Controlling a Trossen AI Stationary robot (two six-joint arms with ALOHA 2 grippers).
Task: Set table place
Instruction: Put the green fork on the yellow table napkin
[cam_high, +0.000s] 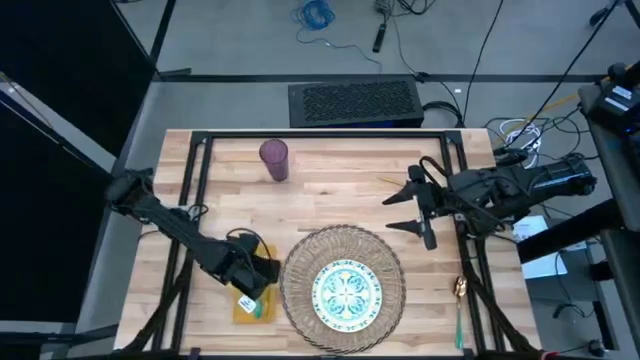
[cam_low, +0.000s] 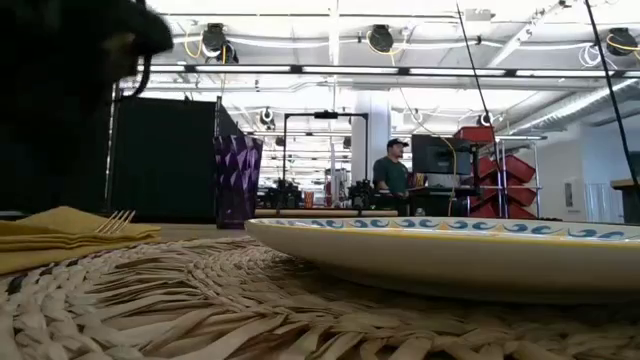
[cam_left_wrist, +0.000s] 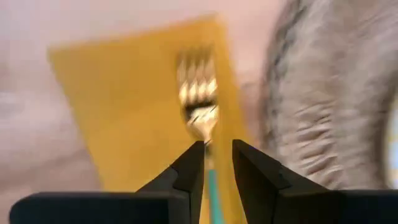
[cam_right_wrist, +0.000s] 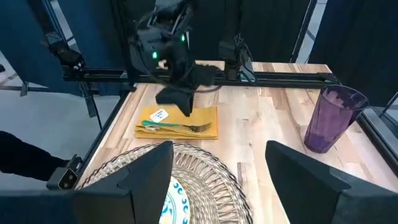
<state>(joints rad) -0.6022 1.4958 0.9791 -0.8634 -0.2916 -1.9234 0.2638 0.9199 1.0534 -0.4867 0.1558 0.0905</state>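
A round woven mat (cam_high: 300, 262) lies at the table's near middle with a blue-green patterned plate (cam_high: 347, 292) on it. Left of the mat lies a folded yellow napkin (cam_right_wrist: 205, 118), and a gold fork (cam_right_wrist: 180, 127) with a teal handle lies flat on it. My left gripper (cam_left_wrist: 217, 146) hovers over the fork's handle, open by a narrow gap, fingers pointing down. A purple tumbler (cam_high: 274, 158) stands at the far left. A teal-handled spoon (cam_high: 459, 305) lies at the near right edge. My right gripper (cam_high: 390, 214) waits wide open right of centre, holding nothing.
The table's black frame rails (cam_high: 320, 134) run along its far edge and sides. A black grille box (cam_high: 352, 100) sits beyond the far edge. Bare wood (cam_high: 340, 190) lies between tumbler, mat and right gripper. A person (cam_low: 390, 170) stands far off in the room.
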